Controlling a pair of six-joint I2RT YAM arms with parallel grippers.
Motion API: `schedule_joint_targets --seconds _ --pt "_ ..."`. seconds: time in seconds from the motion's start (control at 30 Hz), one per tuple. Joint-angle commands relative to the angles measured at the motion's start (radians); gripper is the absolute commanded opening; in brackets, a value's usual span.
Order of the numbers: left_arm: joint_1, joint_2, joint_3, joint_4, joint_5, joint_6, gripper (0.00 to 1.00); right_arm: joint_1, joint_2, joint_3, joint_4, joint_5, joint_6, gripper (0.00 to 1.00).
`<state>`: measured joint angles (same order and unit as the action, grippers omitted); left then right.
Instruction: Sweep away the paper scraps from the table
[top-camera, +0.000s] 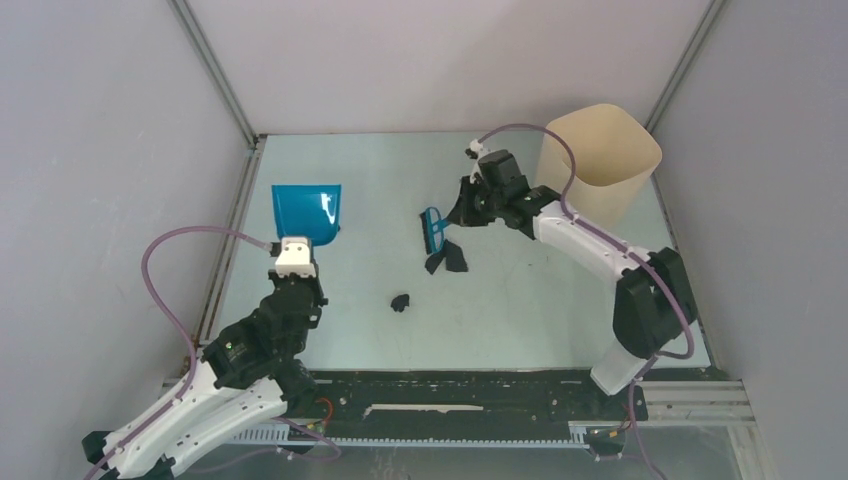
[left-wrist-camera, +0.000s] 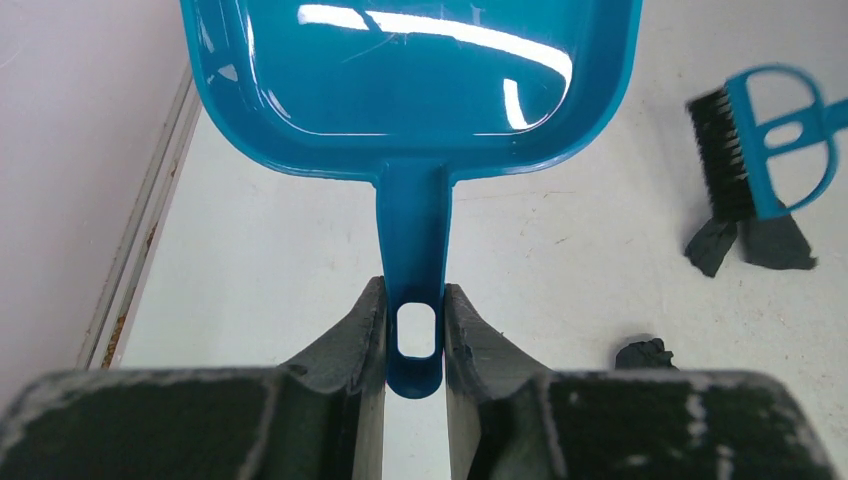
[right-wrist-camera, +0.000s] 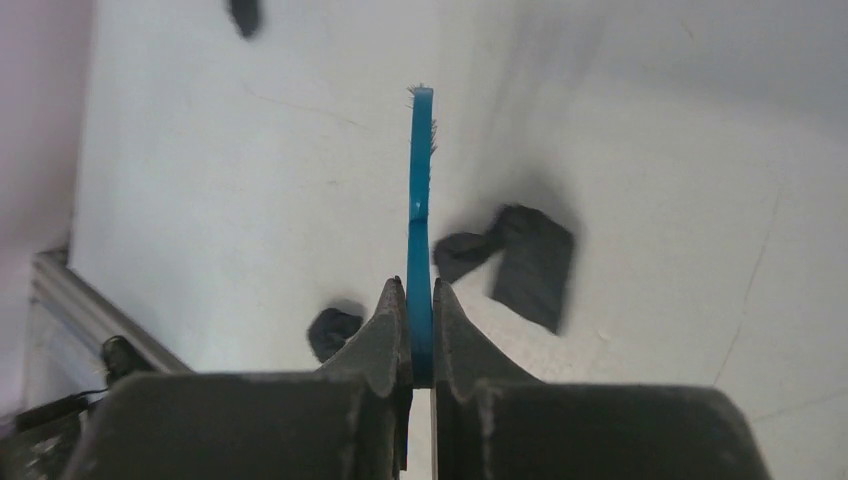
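The blue dustpan (top-camera: 307, 212) is held up above the left of the table (top-camera: 560, 300). My left gripper (left-wrist-camera: 415, 320) is shut on the dustpan's (left-wrist-camera: 410, 70) handle, just in front of the pan. My right gripper (right-wrist-camera: 420, 300) is shut on the handle of the small blue brush (right-wrist-camera: 420, 190), which hangs bristles down at mid-table (top-camera: 434, 231). Two flat dark paper scraps (top-camera: 446, 260) lie right beside the bristles. A crumpled dark scrap (top-camera: 400, 301) sits nearer, between the arms. The right wrist view shows the flat scraps (right-wrist-camera: 530, 262), a small dark one (right-wrist-camera: 333, 332) and another far off (right-wrist-camera: 244, 15).
A tall beige bin (top-camera: 598, 160) stands at the table's back right corner, just behind my right arm. Metal rails edge the table on the left (top-camera: 232, 240). Grey walls close in both sides and the back.
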<state>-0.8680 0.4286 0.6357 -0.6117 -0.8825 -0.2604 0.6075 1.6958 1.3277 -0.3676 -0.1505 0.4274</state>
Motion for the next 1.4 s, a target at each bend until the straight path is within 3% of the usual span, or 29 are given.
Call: schedule_joint_targets --seconds 0.0,0.17,0.53,0.77,0.93,1.17,1.37 --pt "0.017 0.006 0.001 0.03 0.017 0.016 0.0 0.02 -0.097 0.004 0.144 -0.179 -0.067 0.0" --pt "0.021 0.009 0.001 0.029 0.014 0.015 0.0 0.072 0.011 0.118 0.177 -0.169 -0.048 0.0" --pt "0.025 -0.02 -0.005 0.014 -0.027 -0.019 0.0 0.098 0.531 0.622 0.206 -0.341 0.204 0.0" --pt "0.024 -0.008 -0.007 0.017 -0.044 -0.023 0.0 0.088 0.791 0.863 0.3 -0.417 0.487 0.0" --pt "0.025 0.013 -0.002 0.016 -0.042 -0.024 0.0 0.085 0.894 0.995 0.263 -0.295 0.557 0.0" --pt "0.023 -0.027 -0.02 0.057 0.057 0.038 0.0 0.071 0.851 0.93 0.1 -0.191 0.611 0.0" --pt "0.024 0.002 0.005 0.041 0.096 0.031 0.0 0.05 0.66 0.63 0.044 -0.211 0.566 0.0"
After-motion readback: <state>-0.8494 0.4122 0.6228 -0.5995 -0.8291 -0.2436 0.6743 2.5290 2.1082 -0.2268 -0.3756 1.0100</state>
